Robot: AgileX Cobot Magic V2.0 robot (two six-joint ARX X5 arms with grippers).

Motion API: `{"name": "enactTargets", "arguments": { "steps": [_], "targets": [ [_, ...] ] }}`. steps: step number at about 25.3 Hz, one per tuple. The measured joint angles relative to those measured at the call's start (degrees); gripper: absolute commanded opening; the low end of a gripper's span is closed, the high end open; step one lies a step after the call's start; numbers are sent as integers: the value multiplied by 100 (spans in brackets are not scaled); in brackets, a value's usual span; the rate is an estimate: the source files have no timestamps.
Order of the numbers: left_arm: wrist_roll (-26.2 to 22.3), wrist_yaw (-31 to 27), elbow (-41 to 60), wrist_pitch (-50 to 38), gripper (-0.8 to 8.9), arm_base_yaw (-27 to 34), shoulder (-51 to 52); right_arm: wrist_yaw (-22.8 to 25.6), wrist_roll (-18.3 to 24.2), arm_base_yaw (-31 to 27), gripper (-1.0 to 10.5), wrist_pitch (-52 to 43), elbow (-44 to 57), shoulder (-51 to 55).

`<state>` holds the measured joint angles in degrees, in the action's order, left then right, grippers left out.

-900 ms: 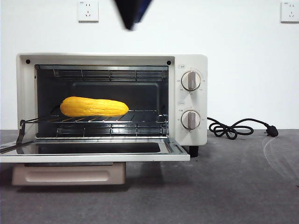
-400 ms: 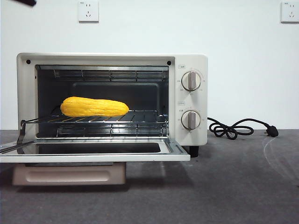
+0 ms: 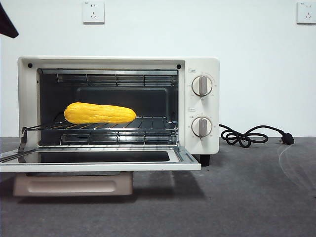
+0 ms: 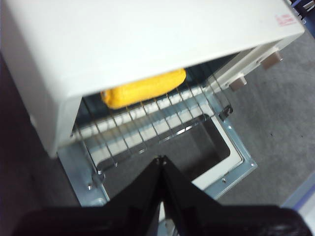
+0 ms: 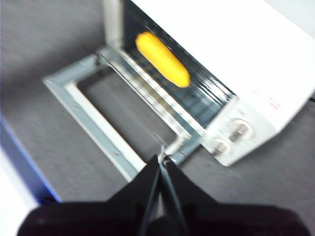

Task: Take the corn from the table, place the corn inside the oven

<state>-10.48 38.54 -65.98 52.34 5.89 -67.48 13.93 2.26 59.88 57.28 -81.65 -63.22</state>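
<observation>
Yellow-orange corn (image 3: 99,113) lying lengthwise on the wire rack (image 3: 143,124) inside the oven (image 3: 202,106), toward the left of the cavity, left of centre in the front frame. Cream-white oven body standing on the dark grey tabletop (image 3: 247,192), filling the left and middle of the frame; glass door (image 3: 98,160) folded down flat and open toward the camera, beige handle (image 3: 74,183) hanging below its front edge. Two knobs (image 3: 201,85) stacked on the oven's right panel. Black cord (image 3: 249,136) coiled on the tabletop at right of the oven, plug resting near the right edge of the frame. Two white wall sockets (image 3: 93,11) at the upper left and upper right corners.

Left hand (image 4: 160,160) raised above the open door, at the lower centre of its own frame, both black jaws pressed together to a point, gripping nothing; corn (image 4: 143,88) visible beyond it under the oven's top edge. Right hand (image 5: 162,158) likewise high over the door's corner, jaws closed against each other and empty; picture blurred, corn (image 5: 162,59) at upper centre. Only a dark arm tip (image 3: 7,22) showing at the upper left corner of the front frame; which arm, impossible to tell.
</observation>
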Motion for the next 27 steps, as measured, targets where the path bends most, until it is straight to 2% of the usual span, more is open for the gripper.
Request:
{"name": "enactTargets", "arguments": {
  "steps": [5,8,11,15,21,27],
  "targets": [
    [-50,2,76,151,-8,155,2,-1447,302,-732,-12,-20,0,77],
    [-85,-74,323,164,-8,221,2,-2031,494,-1110,-12,-28,0,24],
    [-105,-483,713,162,-8,275,0,-2424,654,-1392,-12,-33,0,-39],
    [-105,-953,1257,31,-8,398,-11,-2575,807,-1652,-12,-35,0,-122],
    [-105,-1029,1491,-111,-8,557,-278,-2638,949,-1762,-12,-26,0,-151],
    [-105,-1040,1491,-463,-8,557,-1187,-2638,957,-1762,-12,87,0,-151]
  ]
}}
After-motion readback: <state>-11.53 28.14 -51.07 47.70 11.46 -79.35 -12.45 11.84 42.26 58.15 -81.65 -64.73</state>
